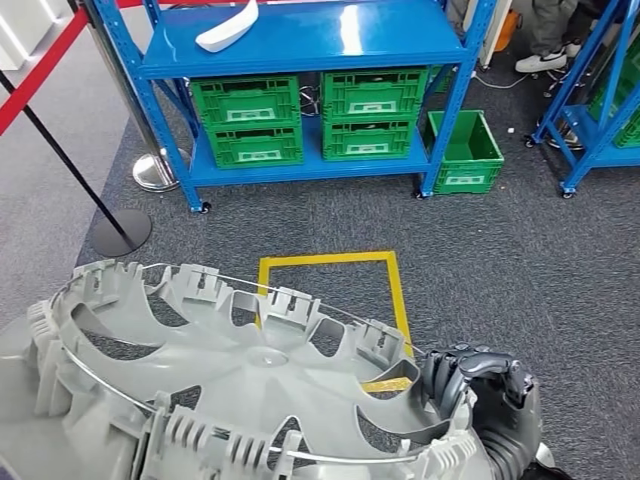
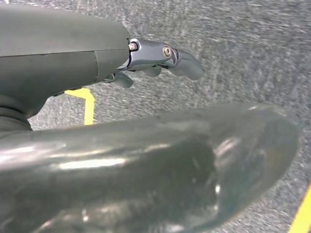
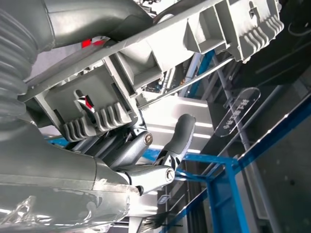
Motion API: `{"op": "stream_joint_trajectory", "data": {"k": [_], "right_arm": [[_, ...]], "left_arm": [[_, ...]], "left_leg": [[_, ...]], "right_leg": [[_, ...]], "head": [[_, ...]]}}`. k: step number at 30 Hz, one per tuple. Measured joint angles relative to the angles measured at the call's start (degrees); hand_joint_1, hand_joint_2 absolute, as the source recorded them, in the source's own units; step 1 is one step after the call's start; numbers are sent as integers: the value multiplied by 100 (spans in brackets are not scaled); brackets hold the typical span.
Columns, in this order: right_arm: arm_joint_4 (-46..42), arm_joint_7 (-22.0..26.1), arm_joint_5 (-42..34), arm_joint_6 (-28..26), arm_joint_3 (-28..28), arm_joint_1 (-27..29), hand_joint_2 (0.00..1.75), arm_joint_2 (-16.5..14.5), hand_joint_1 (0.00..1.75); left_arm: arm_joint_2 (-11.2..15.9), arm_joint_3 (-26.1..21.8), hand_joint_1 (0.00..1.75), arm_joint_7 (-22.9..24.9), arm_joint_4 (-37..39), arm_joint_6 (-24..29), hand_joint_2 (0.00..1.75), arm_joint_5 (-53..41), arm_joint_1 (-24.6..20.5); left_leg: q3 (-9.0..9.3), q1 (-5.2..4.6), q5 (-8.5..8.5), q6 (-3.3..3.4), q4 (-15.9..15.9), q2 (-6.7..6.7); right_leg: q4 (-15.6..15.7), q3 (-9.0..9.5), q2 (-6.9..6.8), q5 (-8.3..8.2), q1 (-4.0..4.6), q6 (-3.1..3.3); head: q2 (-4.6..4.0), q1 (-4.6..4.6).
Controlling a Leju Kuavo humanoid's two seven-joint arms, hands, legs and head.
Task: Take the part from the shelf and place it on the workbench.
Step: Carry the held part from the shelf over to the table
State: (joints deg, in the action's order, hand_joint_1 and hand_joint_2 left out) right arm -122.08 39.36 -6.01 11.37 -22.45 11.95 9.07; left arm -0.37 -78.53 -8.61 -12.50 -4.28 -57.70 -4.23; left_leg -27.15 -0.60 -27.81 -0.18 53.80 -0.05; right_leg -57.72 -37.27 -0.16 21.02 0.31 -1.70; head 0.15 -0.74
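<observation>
Over the carpet (image 1: pixel 528 260), we carry the part (image 1: pixel 226 380) flat in front of us; our right hand (image 1: pixel 483 395) clamps its right rim, our left hand (image 2: pixel 161 56) lies beside its smooth face, grip unclear; we see no workbench.

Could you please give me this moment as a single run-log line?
part: grey wheel cover held off shelf | right hand grips its rim | left hand beside cover | blue shelf ahead

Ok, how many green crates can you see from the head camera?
6: four stacked in pairs on the blue shelf's bottom level, one on the floor beside it, one partly visible at the right edge. More may be hidden.
</observation>
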Motion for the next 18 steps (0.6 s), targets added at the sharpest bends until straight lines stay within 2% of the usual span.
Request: {"op": "stream_joint_trajectory", "data": {"k": [1,2,4,5,6,7,8,9,10,11,12,13,14,15,16,17,18], "right_arm": [[-3,-1,4,-1,3,1,175,0,175],[-7,-1,13,-1,9,1,175,-1,175],[-31,-2,46,3,29,-1,175,-7,175],[-54,-2,64,10,46,-1,175,-15,175],[-85,-2,80,18,69,1,175,-26,175],[-119,-2,90,27,96,2,175,-40,175],[-158,-2,95,34,125,3,175,-60,175],[-200,-2,98,39,151,0,175,-83,175],[-243,-2,101,46,174,-8,175,-111,175],[-286,-3,103,56,199,-17,175,-144,175],[-322,-2,103,68,222,-30,175,-177,175],[-351,-1,103,81,244,-42,175,-210,175],[-372,0,103,93,263,-51,175,-240,175],[-386,2,102,103,274,-63,175,-267,175],[-399,2,103,113,285,-73,175,-295,175],[-413,2,104,122,294,-83,175,-318,175],[-423,2,103,133,302,-93,175,-338,175]], "left_arm": [[2,-1,0,-2,0,-6,0,0,6],[1,-1,0,-3,0,-11,0,0,9],[4,-1,0,-6,-1,-14,0,-6,6],[4,-1,0,-7,-1,-14,0,-16,5],[3,-1,0,-7,0,-14,0,-29,4],[0,-1,0,-7,0,-14,0,-42,4],[-2,-1,0,-7,1,-14,0,-55,3],[-3,-1,0,-7,1,-16,0,-62,2],[-1,-1,0,-7,0,-17,0,-68,2],[2,0,0,-7,0,-20,0,-74,0],[6,0,0,-7,-1,-22,0,-80,-2],[10,1,0,-7,-1,-22,0,-86,-2],[13,1,0,-7,-1,-23,0,-93,0],[14,1,0,-7,-1,-23,0,-97,4],[16,1,0,-7,-1,-23,0,-102,11],[18,1,0,-7,-1,-23,0,-104,15],[19,2,0,-7,-1,-23,0,-107,15]], "left_leg": [[-44,11,57,35,-8,8],[-95,24,117,65,-18,17],[-221,24,231,97,-13,22],[-295,24,293,96,-9,22],[-376,24,358,90,-4,23],[-459,25,422,79,4,23],[-542,29,482,62,15,23],[-618,31,537,39,37,22],[-686,27,581,12,67,17],[-736,21,627,-18,97,12],[-772,14,674,-47,122,9],[-799,9,722,-74,133,6],[-820,11,767,-102,135,6],[-854,18,734,-135,155,6],[-903,25,590,-172,247,6],[-976,31,347,-206,440,6],[-1069,37,26,-237,752,6]], "right_leg": [[-97,-46,4,131,-4,-35],[-320,-117,8,369,-11,-70],[-1047,-277,10,924,-27,-126],[-1398,-326,10,1082,-33,-146],[-1598,-302,10,1090,-36,-159],[-1605,-189,9,976,-40,-168],[-1420,18,9,805,-47,-174],[-1067,310,11,691,-55,-180],[-629,634,16,681,-58,-186],[-258,888,26,741,-56,-171],[1,1038,35,827,-49,-150],[113,1079,43,873,-37,-114],[112,1029,43,855,-35,-57],[102,967,36,809,-38,-7],[95,908,30,751,-43,51],[97,841,23,683,-50,101],[96,763,18,611,-50,133]], "head": [[0,-7],[0,-15],[0,-37],[0,-40],[0,-41],[0,-42],[0,-42],[0,-43],[0,-47],[0,-47],[0,-50],[0,-53],[0,-50],[0,-51],[0,-43],[0,-35],[0,-28]]}}
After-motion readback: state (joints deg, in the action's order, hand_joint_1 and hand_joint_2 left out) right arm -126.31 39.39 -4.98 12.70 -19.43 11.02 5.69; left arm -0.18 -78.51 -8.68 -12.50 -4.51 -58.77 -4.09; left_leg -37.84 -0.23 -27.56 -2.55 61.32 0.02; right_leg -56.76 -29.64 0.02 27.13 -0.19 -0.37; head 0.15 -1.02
